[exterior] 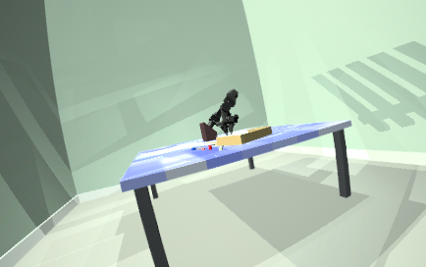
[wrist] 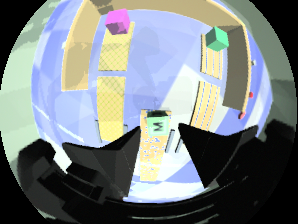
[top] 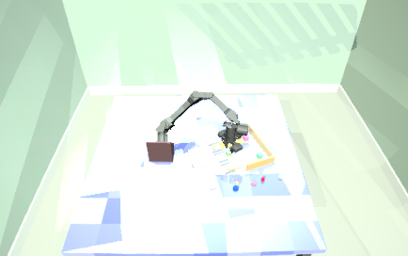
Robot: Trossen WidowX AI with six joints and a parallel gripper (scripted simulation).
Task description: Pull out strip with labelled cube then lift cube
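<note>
Pull looks done, by my read: the speckled strip (top: 203, 165) (wrist: 150, 162) sits back from the other two, both gapped, w/ the "M" cube (top: 228, 152) (wrist: 158, 126) on its far end. Claw (top: 234, 148) (exterior: 230, 133) (wrist: 160, 127) part-open, tips apart, no grip; grasp + lift still TBD.

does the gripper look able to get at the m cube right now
Probably yes. In the wrist view the M cube sits ahead of the gap between the gripper's parted fingers, and nothing visible stands between; the magenta cube and green cube are well off.
</note>
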